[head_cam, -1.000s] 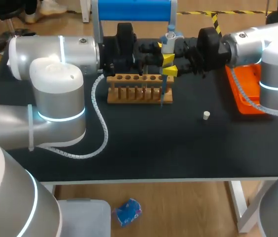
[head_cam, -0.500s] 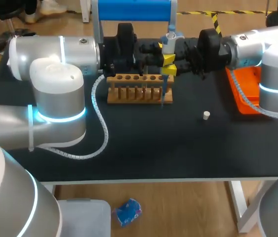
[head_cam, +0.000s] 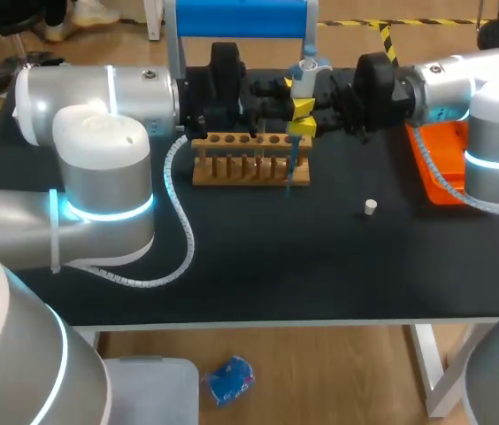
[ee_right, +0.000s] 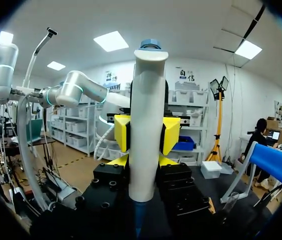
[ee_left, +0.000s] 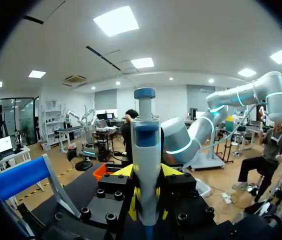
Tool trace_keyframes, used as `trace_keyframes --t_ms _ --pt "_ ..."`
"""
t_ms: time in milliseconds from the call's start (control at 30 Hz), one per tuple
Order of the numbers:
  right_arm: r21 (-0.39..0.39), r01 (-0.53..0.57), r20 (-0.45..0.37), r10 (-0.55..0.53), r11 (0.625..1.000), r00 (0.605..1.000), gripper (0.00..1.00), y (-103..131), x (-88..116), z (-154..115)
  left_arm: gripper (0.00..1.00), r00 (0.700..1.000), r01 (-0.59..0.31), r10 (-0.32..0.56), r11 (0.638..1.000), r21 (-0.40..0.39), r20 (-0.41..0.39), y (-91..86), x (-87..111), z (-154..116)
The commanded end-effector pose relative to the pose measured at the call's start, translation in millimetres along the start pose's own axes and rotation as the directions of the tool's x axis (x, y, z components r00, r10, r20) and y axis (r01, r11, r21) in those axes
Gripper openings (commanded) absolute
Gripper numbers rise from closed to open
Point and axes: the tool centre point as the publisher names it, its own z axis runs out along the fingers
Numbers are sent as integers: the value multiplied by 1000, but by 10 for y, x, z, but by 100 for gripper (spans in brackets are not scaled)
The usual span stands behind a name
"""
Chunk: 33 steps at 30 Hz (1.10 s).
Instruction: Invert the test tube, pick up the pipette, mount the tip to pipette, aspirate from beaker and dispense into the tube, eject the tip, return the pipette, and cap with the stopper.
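The white and blue pipette [head_cam: 304, 71] stands upright at the back middle of the table, its thin blue tip [head_cam: 289, 168] hanging in front of the wooden test tube rack [head_cam: 249, 158]. My left gripper [head_cam: 295, 99] is shut on the pipette body from the left. Just below it, my right gripper [head_cam: 301, 128] is shut on the pipette from the right. The left wrist view has the pipette [ee_left: 146, 165] filling the space between the yellow tips of my left gripper [ee_left: 147, 195]. In the right wrist view the pipette [ee_right: 147, 125] stands between the tips of my right gripper [ee_right: 142, 160]. A small white stopper [head_cam: 370, 207] lies on the black table.
An orange tray [head_cam: 435, 168] sits at the right edge under my right arm. A blue-topped stand [head_cam: 236, 18] rises behind the rack. My left arm's elbow [head_cam: 99, 168] looms over the table's left half.
My right gripper's fingers have closed in on the pipette below the left gripper's hold. The pipette's tip has shifted slightly left. The left arm has kept still.
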Motion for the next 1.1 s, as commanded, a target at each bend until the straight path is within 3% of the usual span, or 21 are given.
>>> trace_keyframes --t_ms 33,67,133,233,867,900,1100 --pt "-1 2 7 -2 1000 1000 29 12 91 12 0 1000 -1 1 1000 2 5 10 -44 17" --pt "-1 2 8 -2 1000 1000 29 14 93 11 0 1000 -1 1 1000 2 5 10 -44 17" --pt "-2 4 9 -4 1000 1000 14 19 97 10 0 1000 -1 1 1000 2 5 10 -44 17" --pt "-3 5 11 -5 1000 1000 1 25 98 10 0 1000 -1 1 1000 2 5 10 -44 17" --pt "1 0 13 0 1000 1000 0 25 70 -21 0 1000 -1 1 1000 2 5 10 -44 17" --pt "1 -1 13 1 1000 1000 0 23 69 -20 100 1000 5 -5 1000 11 -4 1 -48 17" --pt "2 -6 8 6 1000 1000 0 -2 31 -53 100 999 -18 18 1000 15 47 -37 -80 -30"
